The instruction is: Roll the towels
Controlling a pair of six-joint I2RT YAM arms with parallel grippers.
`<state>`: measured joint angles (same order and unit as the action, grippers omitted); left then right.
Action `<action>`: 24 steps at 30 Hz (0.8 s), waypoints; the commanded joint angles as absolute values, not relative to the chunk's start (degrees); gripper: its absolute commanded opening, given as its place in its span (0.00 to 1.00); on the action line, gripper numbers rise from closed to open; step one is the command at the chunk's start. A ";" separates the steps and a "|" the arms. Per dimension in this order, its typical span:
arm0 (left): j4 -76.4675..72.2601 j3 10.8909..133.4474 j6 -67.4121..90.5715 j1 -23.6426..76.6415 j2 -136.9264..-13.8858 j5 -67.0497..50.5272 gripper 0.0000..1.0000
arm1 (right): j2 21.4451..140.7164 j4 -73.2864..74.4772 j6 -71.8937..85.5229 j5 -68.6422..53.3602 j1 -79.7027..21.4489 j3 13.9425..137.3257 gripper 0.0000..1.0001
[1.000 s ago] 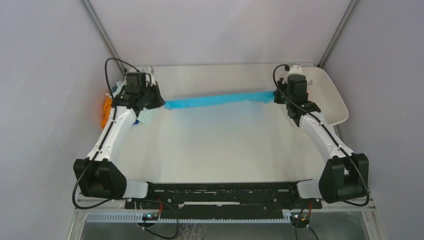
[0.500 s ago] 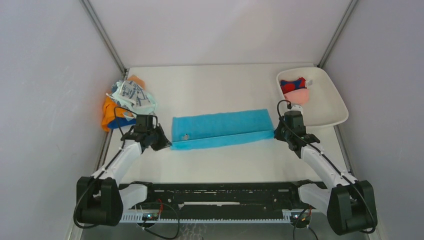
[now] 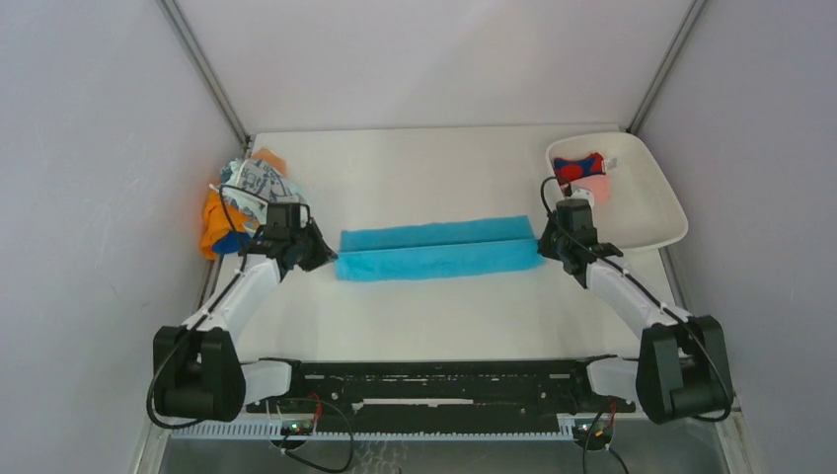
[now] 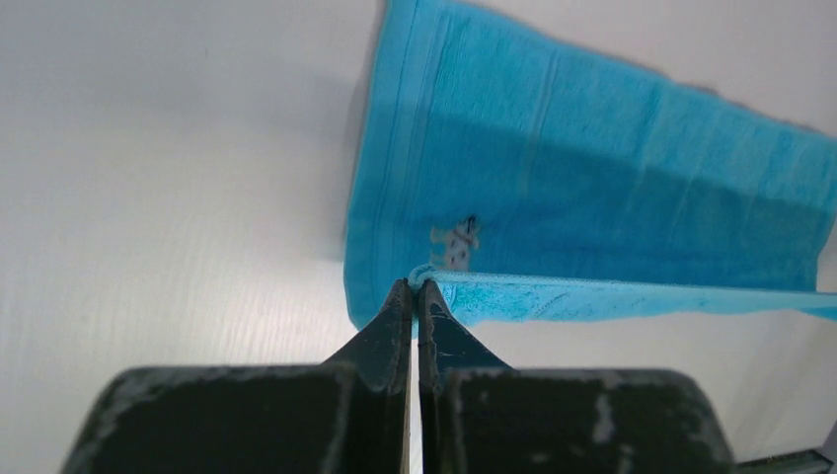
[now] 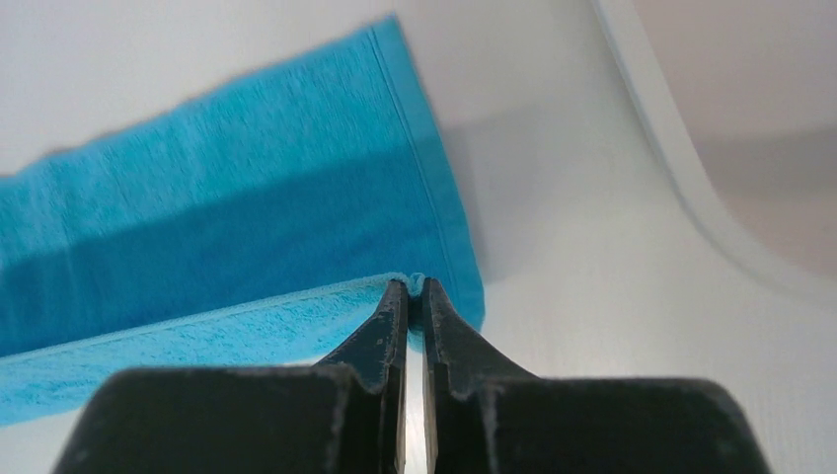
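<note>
We hold the bright blue towel [image 3: 434,252] by its two short ends. It lies across the middle of the top view, on the table [image 3: 434,326]. The left gripper [image 4: 415,288] is at the left end and the right gripper [image 5: 416,288] at the right end. Both pairs of jaws are pressed almost together, each pinching only a thin corner of the cloth.

In the wrist views the pinched edge stands a little above a lower layer of the same towel. We judge that the towel is being folded in half along its length, so that it becomes a narrow strip which is easier to roll. Holding both corners keeps the raised edge straight and stretched between the arms, which should help it to land even on the layer below.

A pile of towels [image 3: 247,197] waits at the upper left of the frame, just behind the left gripper. At the upper right stands the white tray [image 3: 646,212], holding a red-and-blue towel [image 3: 577,166] and a pink towel [image 3: 595,188]. The right gripper is near the tray's left wall. We think that wall and the pile are the only things which could be in the way.
</note>
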<state>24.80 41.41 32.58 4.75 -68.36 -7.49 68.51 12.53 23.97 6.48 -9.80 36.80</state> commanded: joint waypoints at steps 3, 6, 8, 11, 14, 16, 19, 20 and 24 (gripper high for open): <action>24.33 52.16 28.33 3.34 -76.54 2.52 0.00 | 78.66 9.00 20.33 12.33 -7.84 48.40 0.00; 24.43 55.13 27.82 3.25 -81.09 3.83 0.00 | 83.82 8.89 18.92 12.03 -7.58 52.37 0.00; 24.43 56.70 27.61 3.13 -84.02 4.20 0.00 | 86.98 9.30 18.39 11.56 -7.37 54.61 0.00; 24.43 59.17 27.35 3.16 -88.19 3.13 0.00 | 91.53 9.70 17.34 11.39 -6.91 57.76 0.00; 24.60 61.25 26.92 3.12 -91.36 3.35 0.00 | 95.44 9.99 16.37 10.53 -6.47 60.41 0.00; 24.73 62.32 26.52 3.16 -92.71 3.54 0.00 | 97.78 11.48 15.98 10.87 -6.50 62.89 0.00; 25.22 63.75 26.05 3.10 -94.38 3.33 0.01 | 100.22 13.32 15.56 10.90 -6.33 65.34 0.00; 25.36 64.11 25.89 3.16 -94.91 3.37 0.01 | 101.15 14.05 15.51 10.90 -6.26 66.01 0.00; 26.23 65.62 25.66 3.16 -97.20 3.59 0.03 | 103.79 16.84 15.35 11.47 -6.09 68.62 0.00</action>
